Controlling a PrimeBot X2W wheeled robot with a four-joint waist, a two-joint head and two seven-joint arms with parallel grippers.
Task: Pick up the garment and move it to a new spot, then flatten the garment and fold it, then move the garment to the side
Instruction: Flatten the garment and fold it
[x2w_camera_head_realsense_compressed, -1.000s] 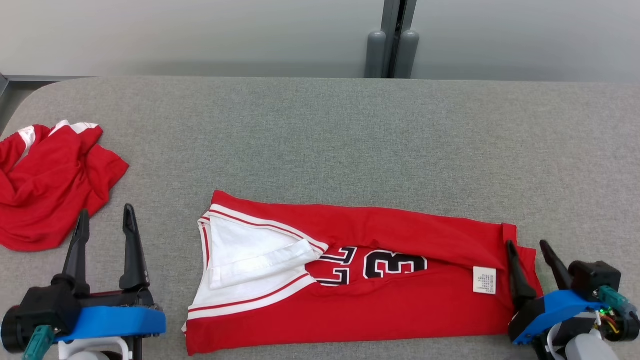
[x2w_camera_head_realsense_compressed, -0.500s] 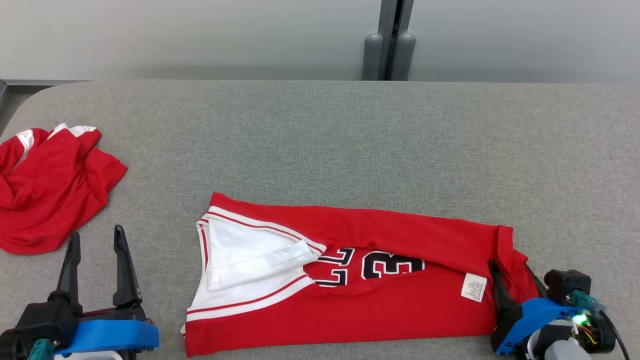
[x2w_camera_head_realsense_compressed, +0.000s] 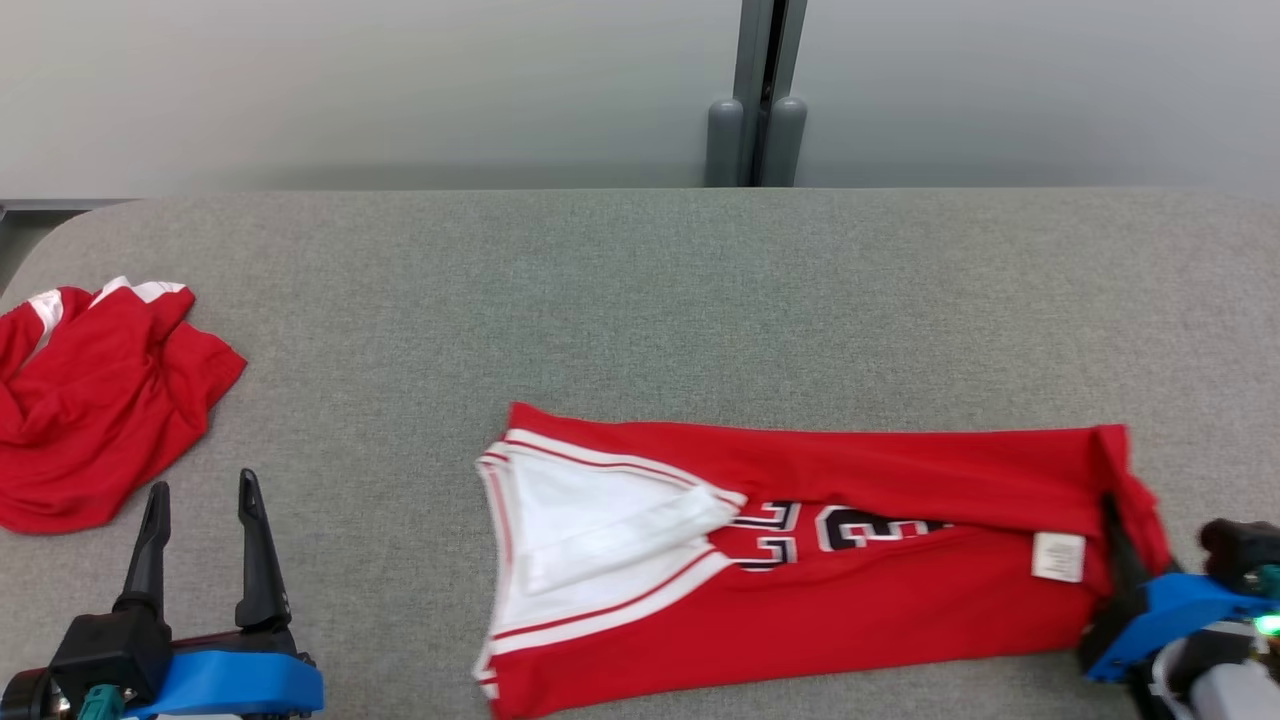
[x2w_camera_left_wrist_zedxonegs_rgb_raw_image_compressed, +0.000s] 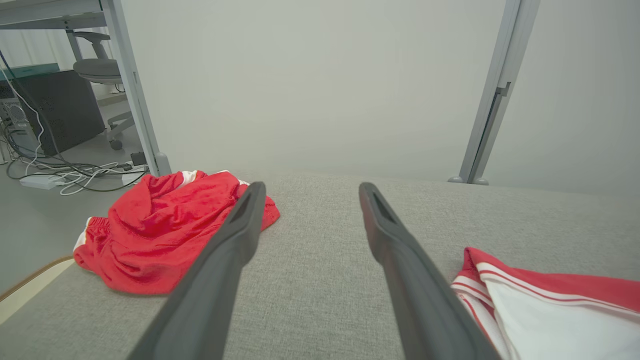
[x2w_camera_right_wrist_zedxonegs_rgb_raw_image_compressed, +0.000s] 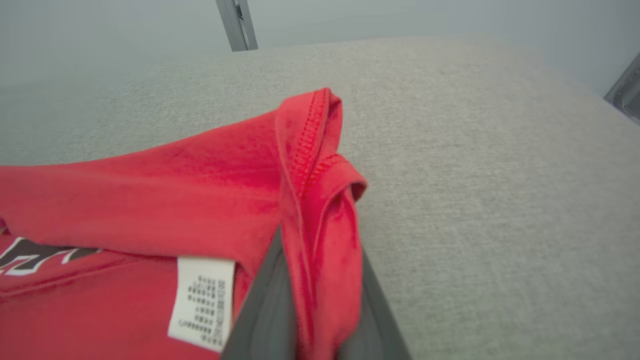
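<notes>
The garment (x2w_camera_head_realsense_compressed: 800, 590), a red jersey with white trim and black numbers, lies folded into a long strip across the near part of the grey table (x2w_camera_head_realsense_compressed: 640, 300). My right gripper (x2w_camera_head_realsense_compressed: 1125, 530) is at the strip's right end, shut on the bunched red hem. In the right wrist view the hem (x2w_camera_right_wrist_zedxonegs_rgb_raw_image_compressed: 320, 200) is pinched between the two fingers of the right gripper (x2w_camera_right_wrist_zedxonegs_rgb_raw_image_compressed: 320, 240), beside a white label (x2w_camera_right_wrist_zedxonegs_rgb_raw_image_compressed: 202, 300). My left gripper (x2w_camera_head_realsense_compressed: 200, 490) stands open at the lower left, clear of the jersey's white-trimmed end (x2w_camera_left_wrist_zedxonegs_rgb_raw_image_compressed: 550, 310). Nothing sits between the fingers of the left gripper (x2w_camera_left_wrist_zedxonegs_rgb_raw_image_compressed: 311, 192).
A second red and white garment (x2w_camera_head_realsense_compressed: 90, 400) lies crumpled at the table's left edge, ahead and left of my left gripper; it is the red heap (x2w_camera_left_wrist_zedxonegs_rgb_raw_image_compressed: 160, 225) in the left wrist view. A grey post (x2w_camera_head_realsense_compressed: 757, 100) stands behind the table against the pale wall.
My right gripper has closed on the jersey's right hem and the whole jersey has slid to the right on the table. The head camera has shifted slightly. The left gripper stays open.
</notes>
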